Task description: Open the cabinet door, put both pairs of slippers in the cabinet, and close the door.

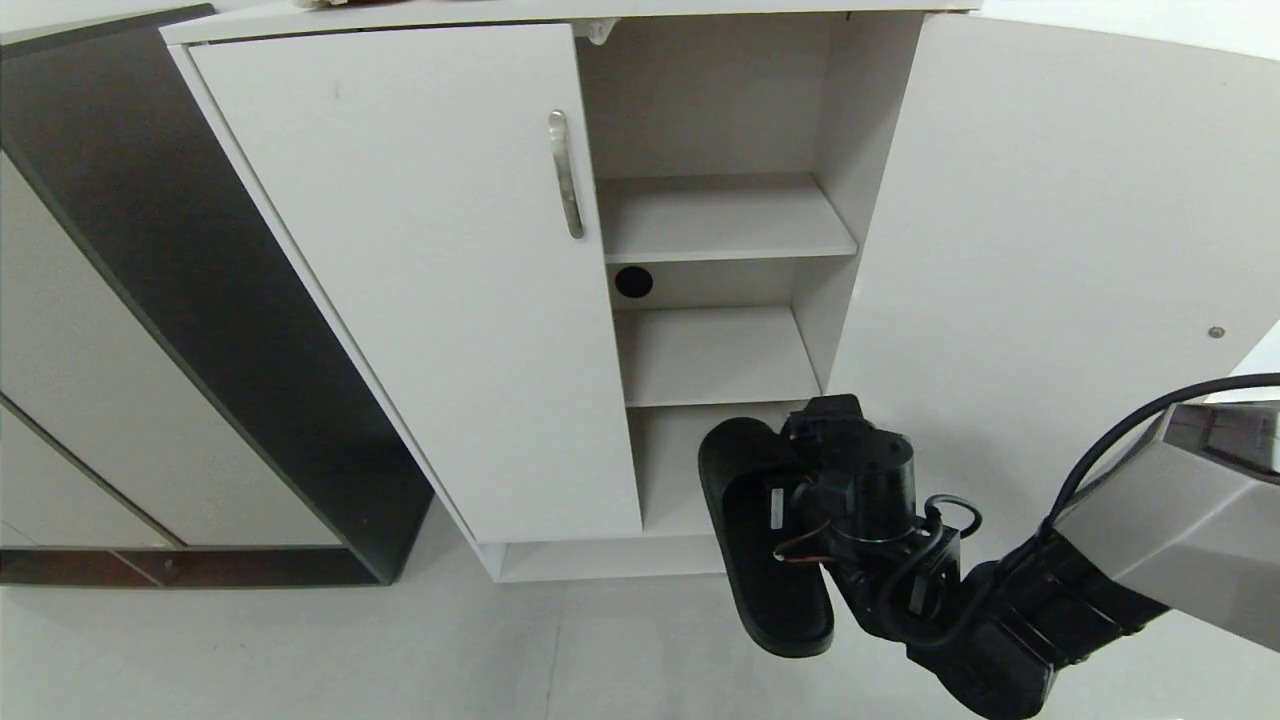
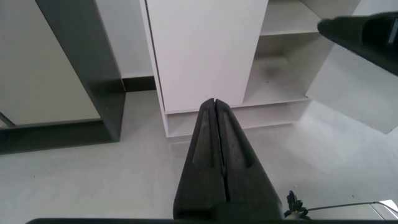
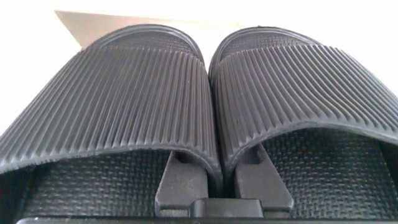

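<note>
The cabinet [image 1: 400, 300] has its right door [image 1: 1050, 250] open. A pair of slippers [image 1: 762, 545], long axis pointing far toward the bottom compartment [image 1: 672, 470] just beyond, is clamped in the right end effector [image 3: 221, 183]. The left end effector [image 2: 214, 149] is closed and empty.

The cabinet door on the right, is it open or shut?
Open. The right door is swung wide, so the shelves inside show. The left door is shut.
</note>
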Controlling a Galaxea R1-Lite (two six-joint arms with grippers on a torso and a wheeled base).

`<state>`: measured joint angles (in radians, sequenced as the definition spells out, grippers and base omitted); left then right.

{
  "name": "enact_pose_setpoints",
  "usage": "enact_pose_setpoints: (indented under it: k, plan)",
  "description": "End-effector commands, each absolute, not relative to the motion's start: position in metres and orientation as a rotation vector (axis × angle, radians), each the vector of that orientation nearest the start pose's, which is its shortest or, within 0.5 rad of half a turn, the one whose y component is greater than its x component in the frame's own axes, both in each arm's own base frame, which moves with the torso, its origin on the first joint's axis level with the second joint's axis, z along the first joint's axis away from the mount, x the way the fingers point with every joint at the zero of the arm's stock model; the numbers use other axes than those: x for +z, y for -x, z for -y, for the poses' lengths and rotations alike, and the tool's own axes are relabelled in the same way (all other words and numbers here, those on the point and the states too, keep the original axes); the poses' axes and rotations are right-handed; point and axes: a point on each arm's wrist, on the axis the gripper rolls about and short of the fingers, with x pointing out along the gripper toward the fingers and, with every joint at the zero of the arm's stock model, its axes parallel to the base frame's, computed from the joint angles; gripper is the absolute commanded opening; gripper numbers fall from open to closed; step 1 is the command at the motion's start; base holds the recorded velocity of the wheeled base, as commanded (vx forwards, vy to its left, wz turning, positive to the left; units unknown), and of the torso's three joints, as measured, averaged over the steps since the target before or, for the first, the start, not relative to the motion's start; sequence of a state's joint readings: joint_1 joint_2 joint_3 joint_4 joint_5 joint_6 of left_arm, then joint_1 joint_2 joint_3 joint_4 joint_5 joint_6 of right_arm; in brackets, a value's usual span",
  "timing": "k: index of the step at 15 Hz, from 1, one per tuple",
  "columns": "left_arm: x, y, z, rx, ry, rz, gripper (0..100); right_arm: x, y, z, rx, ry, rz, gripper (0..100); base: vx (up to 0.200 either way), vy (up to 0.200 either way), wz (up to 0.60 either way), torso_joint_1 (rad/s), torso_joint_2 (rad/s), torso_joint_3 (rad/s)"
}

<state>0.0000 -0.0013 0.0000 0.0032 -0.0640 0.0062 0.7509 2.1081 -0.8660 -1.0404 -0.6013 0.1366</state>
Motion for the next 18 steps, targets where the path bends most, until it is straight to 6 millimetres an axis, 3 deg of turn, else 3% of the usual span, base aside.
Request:
enact_pose_setpoints:
  k: [1,6,12,18]
  plan:
    - [0.075,0.023,0.001,-0.064,-0.006,-0.003,0,0.102,-0.29,-0.262,0.181,-0.02,-0.14,0,0.0,0.0,0.0,0.0,0.0,0.0]
    - [0.075,0.023,0.001,-0.064,-0.006,-0.003,0,0.089,-0.323,-0.294,0.179,0.009,-0.137,0,0.0,0.0,0.0,0.0,0.0,0.0]
    - [0.075,0.023,0.001,-0.064,-0.006,-0.003,0,0.087,-0.34,-0.312,0.11,-0.037,-0.177,0,0.0,0.0,0.0,0.0,0.0,0.0]
    - [0.075,0.023,0.001,-0.064,-0.006,-0.003,0,0.087,-0.342,-0.314,0.092,-0.046,-0.145,0,0.2,0.0,0.0,0.002,0.0,0.001]
